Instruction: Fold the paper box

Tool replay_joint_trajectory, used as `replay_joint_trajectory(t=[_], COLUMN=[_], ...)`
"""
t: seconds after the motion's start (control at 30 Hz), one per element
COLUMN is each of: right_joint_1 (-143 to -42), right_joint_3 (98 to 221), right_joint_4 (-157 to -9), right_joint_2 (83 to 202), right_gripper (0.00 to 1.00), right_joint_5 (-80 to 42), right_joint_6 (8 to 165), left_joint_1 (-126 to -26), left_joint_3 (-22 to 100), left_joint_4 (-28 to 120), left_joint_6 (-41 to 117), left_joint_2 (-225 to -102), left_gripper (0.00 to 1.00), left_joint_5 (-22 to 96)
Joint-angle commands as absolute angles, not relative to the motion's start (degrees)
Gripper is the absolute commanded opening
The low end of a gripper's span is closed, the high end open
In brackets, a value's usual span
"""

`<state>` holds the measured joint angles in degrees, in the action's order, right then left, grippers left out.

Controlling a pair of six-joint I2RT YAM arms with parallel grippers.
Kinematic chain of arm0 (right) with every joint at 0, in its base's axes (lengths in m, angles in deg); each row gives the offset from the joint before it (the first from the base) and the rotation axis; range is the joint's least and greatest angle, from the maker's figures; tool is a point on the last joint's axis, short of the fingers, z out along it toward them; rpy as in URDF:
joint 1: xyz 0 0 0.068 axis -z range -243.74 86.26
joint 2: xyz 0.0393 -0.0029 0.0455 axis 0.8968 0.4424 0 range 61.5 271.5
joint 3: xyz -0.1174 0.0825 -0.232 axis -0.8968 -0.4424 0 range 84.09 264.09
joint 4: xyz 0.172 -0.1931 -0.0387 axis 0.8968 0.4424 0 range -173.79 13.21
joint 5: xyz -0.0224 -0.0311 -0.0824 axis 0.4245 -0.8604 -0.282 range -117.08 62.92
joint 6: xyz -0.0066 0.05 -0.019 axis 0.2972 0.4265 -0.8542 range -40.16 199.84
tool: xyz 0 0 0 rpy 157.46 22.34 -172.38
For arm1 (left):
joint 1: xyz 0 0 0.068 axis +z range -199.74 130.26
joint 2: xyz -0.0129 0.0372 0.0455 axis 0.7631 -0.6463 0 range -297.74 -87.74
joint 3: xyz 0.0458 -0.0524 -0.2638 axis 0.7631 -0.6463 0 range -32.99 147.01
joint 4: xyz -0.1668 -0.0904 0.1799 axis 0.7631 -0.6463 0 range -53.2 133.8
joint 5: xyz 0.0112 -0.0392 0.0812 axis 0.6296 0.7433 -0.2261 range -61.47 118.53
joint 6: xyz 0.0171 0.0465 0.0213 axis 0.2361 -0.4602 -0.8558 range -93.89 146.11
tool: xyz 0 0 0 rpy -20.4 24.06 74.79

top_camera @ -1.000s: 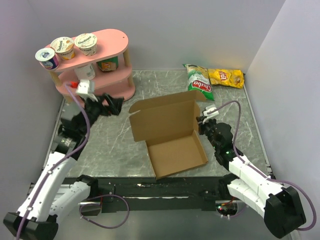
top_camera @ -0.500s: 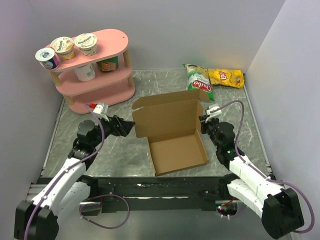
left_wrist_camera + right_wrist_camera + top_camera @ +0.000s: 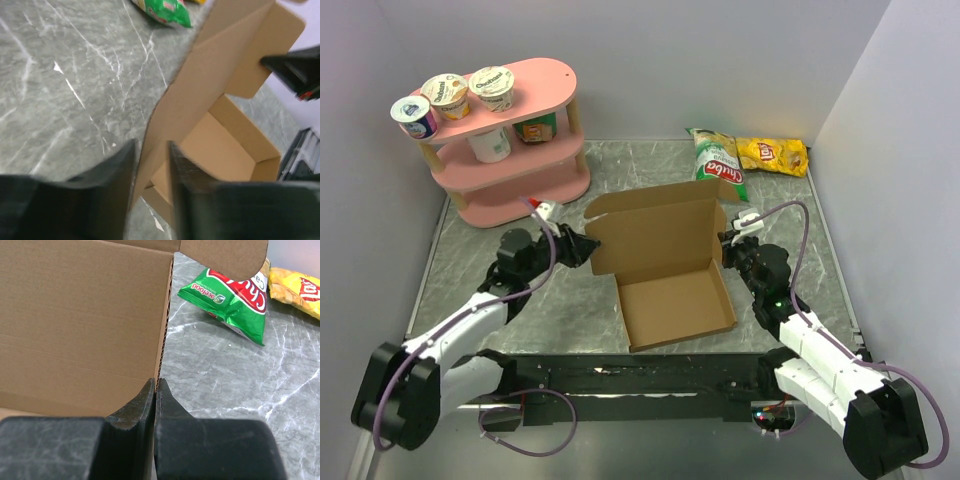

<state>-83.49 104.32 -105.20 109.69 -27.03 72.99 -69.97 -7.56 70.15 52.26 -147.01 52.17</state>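
Box: plain brown paper box (image 3: 665, 265) sat in the middle of the grey marbled table (image 3: 520, 300), between the two arms.
Tray: the shallow half lay flat on the near side, open face up, with low walls raised around it.
Lid: up it stood, roughly upright along the tray's far edge, with a small rounded flap at each end.
Left gripper: the left gripper (image 3: 582, 250) was at the lid's left end, jaws parted a little. In the wrist view the cardboard edge ran down between its two fingers (image 3: 112, 190). A sliver of table showed beside the edge, so nothing was clamped. Whether either finger brushed the cardboard could not be told.
Right gripper: the right gripper (image 3: 725, 240) was at the lid's right end, and this one had a grip. Its fingers were pinched almost together, with the lid's right edge caught between them.
Chips: a green chip bag (image 3: 718, 165) lay on the table behind the box, and a yellow chip bag (image 3: 772, 153) lay just beside it toward the far right corner.
Shelf: a pink shelf (image 3: 520, 170) stood at the far left, well apart from the box. Three cups (image 3: 445, 95) lined its top tier, and more items sat on the tier below.
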Motion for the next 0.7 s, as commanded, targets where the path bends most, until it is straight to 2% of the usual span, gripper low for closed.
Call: replay_joint_trajectory(t=[0.0,0.03,0.07,0.17,0.3,0.67], right_joint_1=[-83.3,-83.3,-83.3,-84.1,-86.9,-96.9], right_joint_3=[104.3,104.2,104.1,103.7,101.0,98.2], right_joint_4=[-104.8,-104.7,-104.5,-103.8,-106.0,-106.6], right_joint_2=[109.6,109.3,109.1,107.6,103.4,101.8], right_gripper=[0.0,0.0,0.0,0.0,0.0,0.0], right_joint_5=[-26.3,-26.2,-26.3,-28.5,-32.9,-50.5], right_joint_6=[72.9,73.1,73.2,74.2,76.8,82.8], left_joint_1=[-76.0,-77.1,-78.9,-82.9,-86.4,-100.6], left_joint_3=[-2.1,-1.1,-0.6,1.3,2.5,9.5], left_joint_4=[70.6,70.1,68.9,66.0,64.8,59.5], left_joint_6=[47.2,46.7,46.8,49.1,55.1,57.6], left_joint_2=[-150.9,-151.4,-151.8,-153.2,-155.5,-164.0], left_gripper=[0.27,0.21,0.1,0.01,0.01,0.01], left_joint_5=[47.0,45.3,41.5,34.0,24.1,0.7])
